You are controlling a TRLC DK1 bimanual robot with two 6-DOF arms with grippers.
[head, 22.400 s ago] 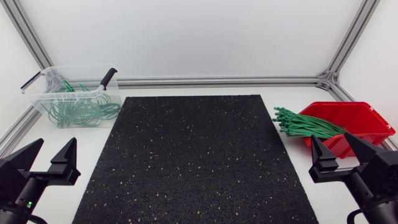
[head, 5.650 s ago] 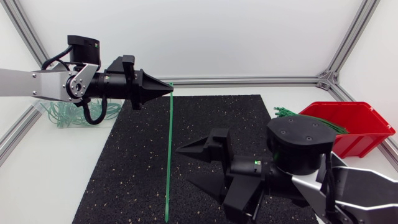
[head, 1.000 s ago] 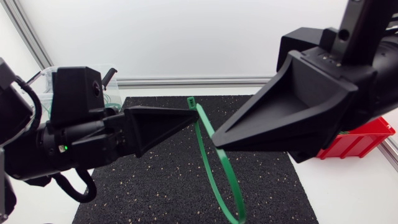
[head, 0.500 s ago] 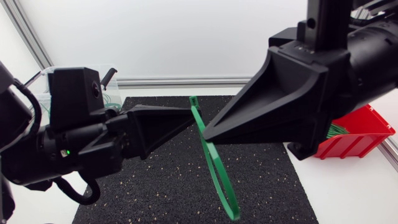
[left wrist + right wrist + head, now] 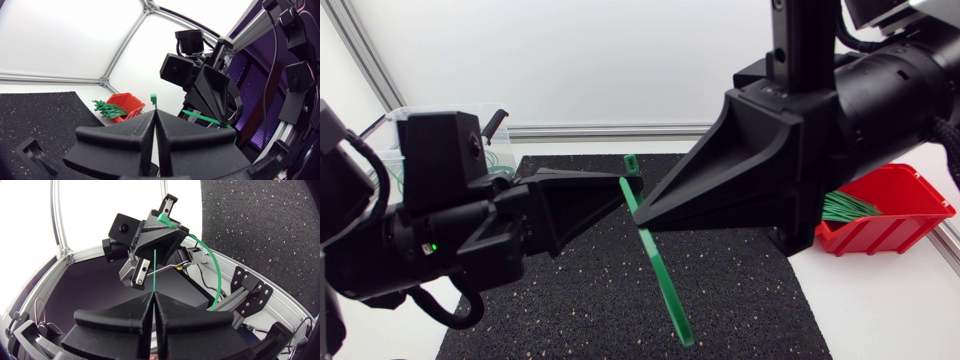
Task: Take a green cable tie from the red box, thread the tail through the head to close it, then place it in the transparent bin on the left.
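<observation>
Green and thin, the cable tie (image 5: pixel 657 265) hangs in the air above the black speckled mat (image 5: pixel 750 290), gripped in two places. The left claw (image 5: pixel 634 183), coming in from the left, is clenched on the tie just below its square head, which sticks up past the fingertips. The right claw (image 5: pixel 639 213), coming in from the right, is clenched on the narrow tail; in its own wrist view the tail rises straight out from between the closed fingers toward the left claw ahead. The two claw tips sit very near each other over the middle of the mat, and the rest of the tie bends away from them in a long bow — whether the tail has entered the head I cannot tell. The red box (image 5: pixel 905 195) stands on the white counter (image 5: pixel 880 310) beside the mat, behind the right arm, with a bundle of green ties (image 5: pixel 848 207) in it. The clear bin (image 5: pixel 380 128) sits at the far left corner, mostly hidden by the left arm.
</observation>
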